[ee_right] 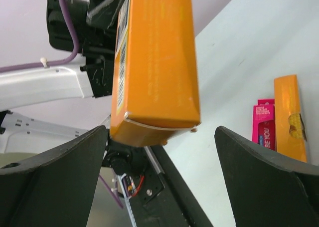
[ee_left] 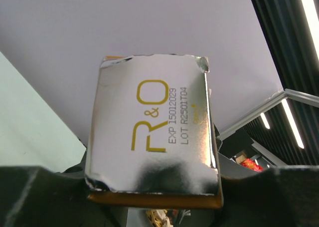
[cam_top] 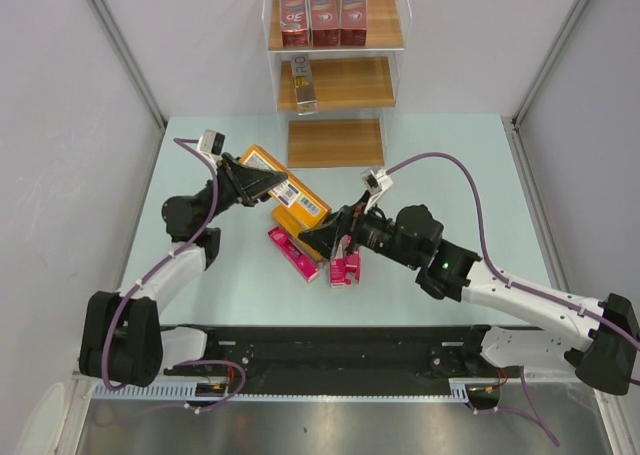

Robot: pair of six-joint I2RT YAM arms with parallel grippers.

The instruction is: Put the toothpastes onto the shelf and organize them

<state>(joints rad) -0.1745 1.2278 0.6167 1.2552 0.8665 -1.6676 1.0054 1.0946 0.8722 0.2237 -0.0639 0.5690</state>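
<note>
Left gripper [cam_top: 278, 183] clamps the probably light, crushable orange carton [ee_right: 154, 62]; right gripper [ee_right: 159, 133], spread wide around it, should pinch 2 broad faces.

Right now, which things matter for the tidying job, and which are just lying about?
Job: shelf, red cartons, silver carton, held orange carton, pink cartons.
Just there: purple cables, black rail.

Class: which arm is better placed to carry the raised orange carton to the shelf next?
Probably right, after a handover: the left pincer is clamped on the orange carton. The right pincer stands open, about to close on the carton's free end. The shelf lies ahead of both arms.
</note>
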